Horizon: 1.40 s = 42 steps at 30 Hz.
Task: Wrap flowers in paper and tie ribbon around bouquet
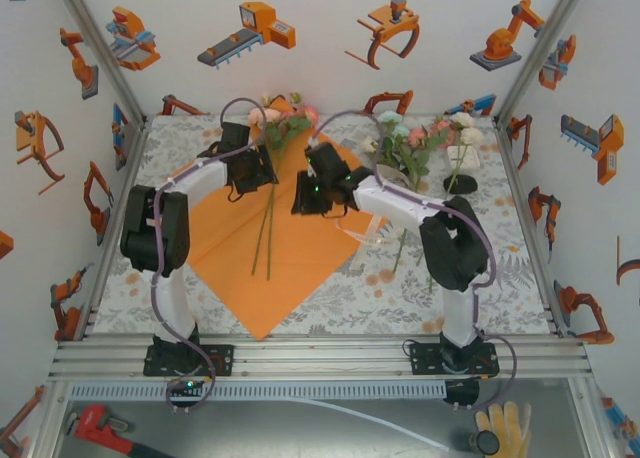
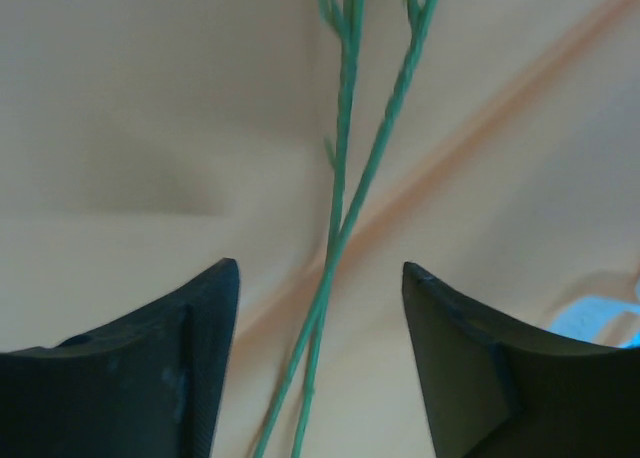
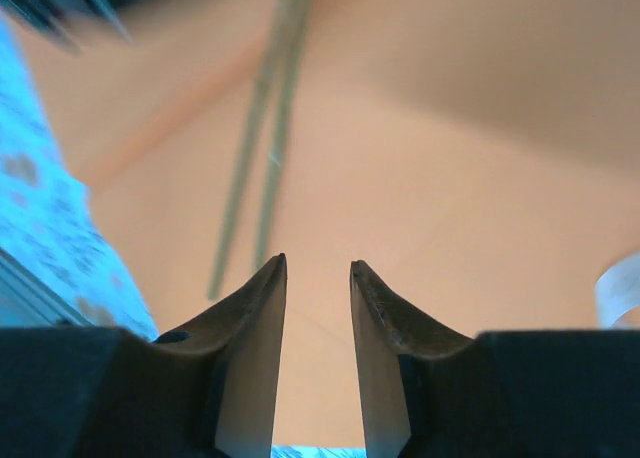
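My left gripper [image 2: 320, 268] stands wide, astride the flowers' [image 1: 270, 208] stems. My right gripper [image 3: 318, 263] is narrow and empty, just right of them. The paper [image 1: 240, 268] lies beneath. I'd best pinch stems, not paper. The top view gives the blooms; my left wrist view gives the stems crossing.

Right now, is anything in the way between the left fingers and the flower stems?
Nothing visible. The left fingers stand apart over the two green stems, which lie uncovered on the orange paper, in the open gap between them.
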Each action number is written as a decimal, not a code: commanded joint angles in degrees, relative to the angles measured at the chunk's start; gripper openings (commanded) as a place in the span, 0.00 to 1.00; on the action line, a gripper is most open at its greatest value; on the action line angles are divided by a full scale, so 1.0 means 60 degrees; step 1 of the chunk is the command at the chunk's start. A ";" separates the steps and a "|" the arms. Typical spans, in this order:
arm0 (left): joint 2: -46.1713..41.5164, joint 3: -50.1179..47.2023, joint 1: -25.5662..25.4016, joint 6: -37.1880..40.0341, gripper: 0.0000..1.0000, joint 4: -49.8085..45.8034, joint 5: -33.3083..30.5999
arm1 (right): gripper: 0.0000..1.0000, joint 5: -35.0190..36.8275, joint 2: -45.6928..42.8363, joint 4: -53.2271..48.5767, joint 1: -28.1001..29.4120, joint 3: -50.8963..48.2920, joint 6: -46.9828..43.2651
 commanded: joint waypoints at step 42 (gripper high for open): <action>0.2400 0.2330 -0.0210 0.1597 0.21 -0.0183 -0.1271 | 0.33 0.1899 -0.0480 -0.0562 0.0492 -0.3621 0.0977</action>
